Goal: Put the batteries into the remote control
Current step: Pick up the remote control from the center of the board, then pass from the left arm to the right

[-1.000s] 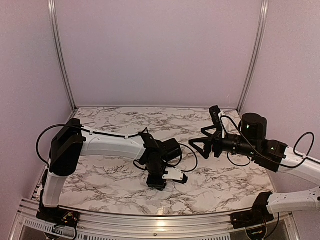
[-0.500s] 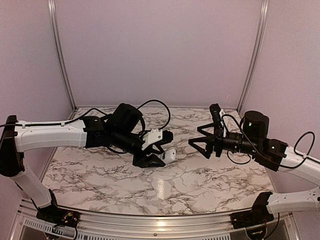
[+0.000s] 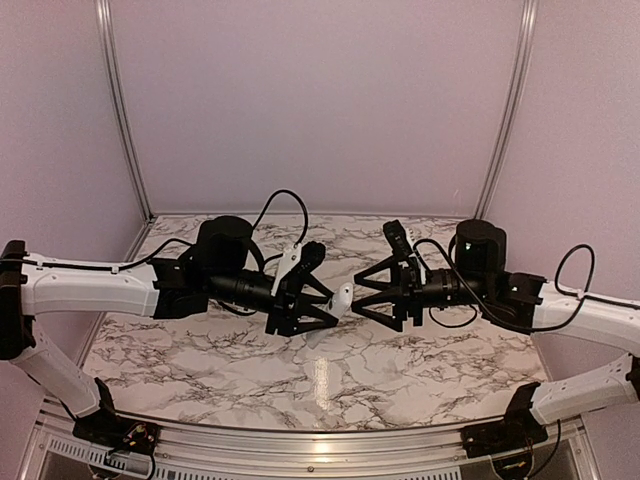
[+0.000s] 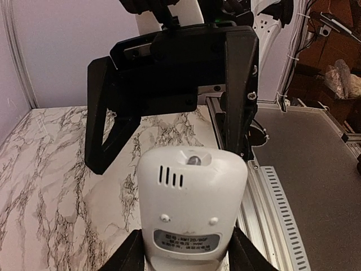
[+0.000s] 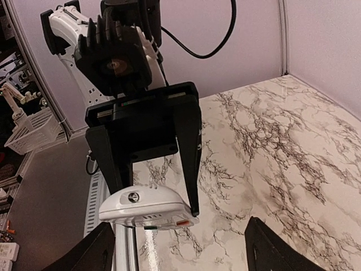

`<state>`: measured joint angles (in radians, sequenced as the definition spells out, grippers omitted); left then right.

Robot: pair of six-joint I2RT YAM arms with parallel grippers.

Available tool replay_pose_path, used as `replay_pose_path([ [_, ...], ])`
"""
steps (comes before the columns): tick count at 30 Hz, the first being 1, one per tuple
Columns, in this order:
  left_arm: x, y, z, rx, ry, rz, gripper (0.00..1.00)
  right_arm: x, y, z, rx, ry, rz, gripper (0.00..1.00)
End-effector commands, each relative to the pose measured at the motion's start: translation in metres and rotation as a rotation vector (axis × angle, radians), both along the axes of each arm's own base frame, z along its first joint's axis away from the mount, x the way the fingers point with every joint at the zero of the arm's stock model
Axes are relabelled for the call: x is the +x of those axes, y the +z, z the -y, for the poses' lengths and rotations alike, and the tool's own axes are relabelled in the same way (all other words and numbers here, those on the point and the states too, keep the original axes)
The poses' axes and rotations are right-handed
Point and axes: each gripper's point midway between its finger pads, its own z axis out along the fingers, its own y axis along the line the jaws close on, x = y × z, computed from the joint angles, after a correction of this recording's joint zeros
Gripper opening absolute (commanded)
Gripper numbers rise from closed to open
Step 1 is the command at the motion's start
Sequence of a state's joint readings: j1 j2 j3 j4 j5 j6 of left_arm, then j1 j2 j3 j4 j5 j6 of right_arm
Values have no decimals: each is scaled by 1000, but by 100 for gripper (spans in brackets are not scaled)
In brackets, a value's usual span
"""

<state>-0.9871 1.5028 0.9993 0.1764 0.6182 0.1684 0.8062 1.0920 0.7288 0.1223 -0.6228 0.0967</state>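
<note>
While left claw (image 3: 330, 306) grips remote control (image 4: 192, 209), wrist view alone shows label (image 4: 189, 240), right claw (image 3: 357, 296) gaping empty.

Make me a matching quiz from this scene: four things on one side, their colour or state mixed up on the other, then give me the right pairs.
Column one:
1. remote control
2. left gripper
3. right gripper
4. table

Column two:
A. marbled white and grey, below both arms
B. open, holding nothing
C. white, held up in the air
D. closed on something white

Pairs: 1-C, 2-D, 3-B, 4-A
</note>
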Motion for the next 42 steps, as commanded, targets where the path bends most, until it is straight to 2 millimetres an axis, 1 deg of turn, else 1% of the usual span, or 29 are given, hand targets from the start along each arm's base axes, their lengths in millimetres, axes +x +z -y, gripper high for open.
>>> replay_pose_path([
  [1,-5,34,1,-143,-30,-2,36,-17,37,-15,78,109,84,77],
  [5,-5,33,4,-154,-38,-19,36,-20,36,-22,79,133,84,74],
  [7,-5,33,4,-161,-37,-24,36,-20,36,-24,77,142,81,71],
  [14,-4,33,6,-171,-37,-35,35,-21,37,-29,84,155,82,67],
  [21,-3,27,9,-159,-40,-50,35,-20,38,-34,92,170,74,55],
  [26,-3,25,11,-158,-49,-59,35,-19,41,-36,99,169,77,54],
  [27,-3,24,12,-156,-49,-60,35,-19,42,-36,102,170,79,55],
  [30,-3,22,12,-153,-53,-65,35,-18,42,-37,102,167,76,63],
  [35,-3,20,13,-149,-57,-69,35,-17,43,-38,104,167,79,65],
  [38,-3,20,13,-150,-57,-69,35,-17,42,-38,101,168,75,55],
  [40,-3,21,13,-152,-57,-70,35,-17,40,-38,97,169,72,47],
  [41,-3,21,13,-154,-58,-69,35,-16,39,-38,95,168,69,45],
  [42,-3,22,13,-158,-57,-68,35,-16,37,-39,90,165,65,48],
])
